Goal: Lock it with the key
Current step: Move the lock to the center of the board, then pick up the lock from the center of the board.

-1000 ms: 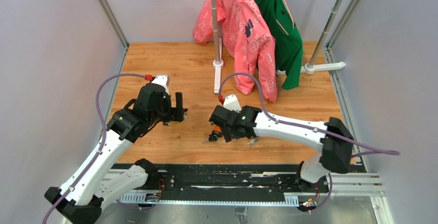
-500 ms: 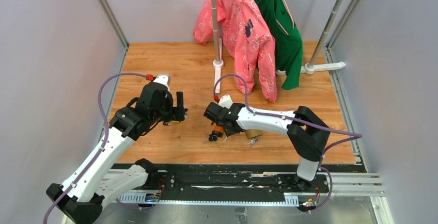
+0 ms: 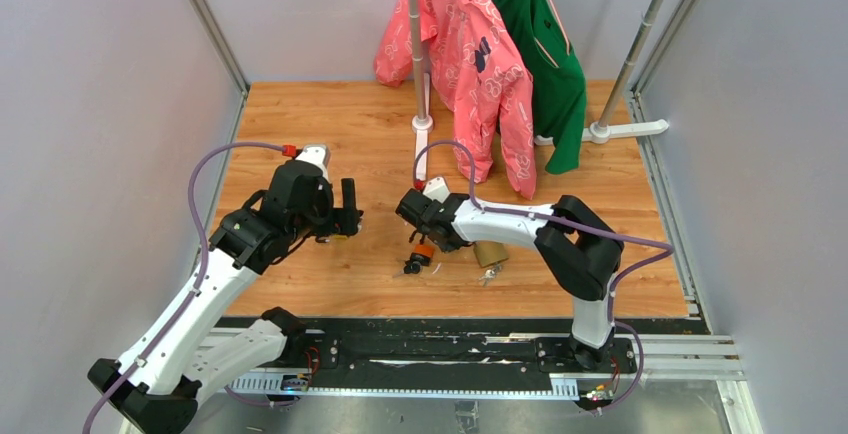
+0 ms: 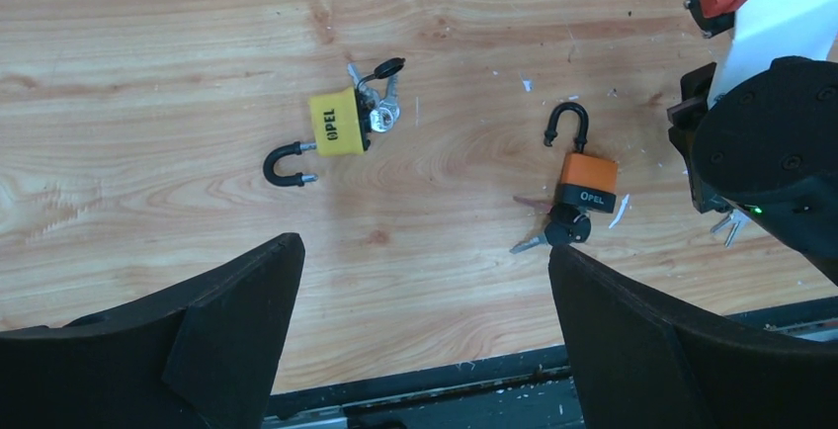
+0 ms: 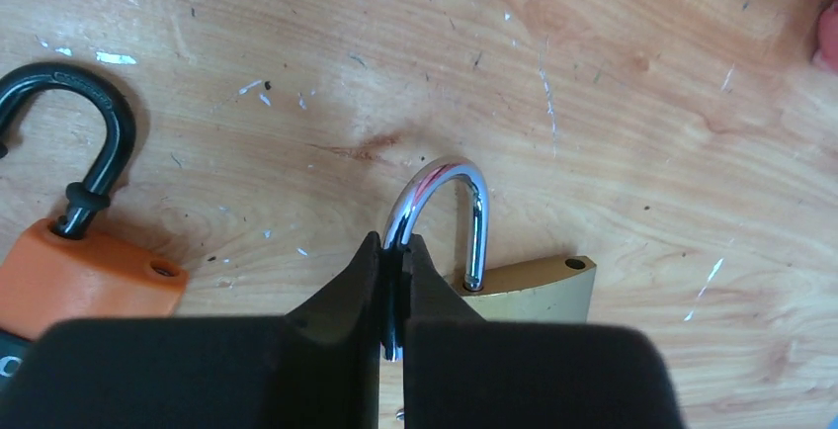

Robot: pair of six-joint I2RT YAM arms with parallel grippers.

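Note:
A brass padlock (image 5: 529,291) lies on the wooden table with its silver shackle (image 5: 445,177) swung open. My right gripper (image 5: 395,261) is shut on the free leg of that shackle. In the top view this gripper (image 3: 432,229) sits just left of the brass padlock (image 3: 490,254), and a silver key bunch (image 3: 489,275) lies below the lock. My left gripper (image 4: 425,251) hangs open above the table with nothing between its fingers. From above, the left gripper (image 3: 347,216) is at centre left.
An orange padlock (image 4: 587,180) with an open black shackle and a black-headed key (image 4: 565,231) lies beside the right gripper. A yellow padlock (image 4: 336,123) with keys lies under the left arm. A rack post (image 3: 420,104), pink shirt (image 3: 470,64) and green shirt (image 3: 550,64) stand behind.
The right gripper has gone from open to shut on the brass padlock's shackle, and the right arm's elbow has folded in toward the middle. The left arm has not moved.

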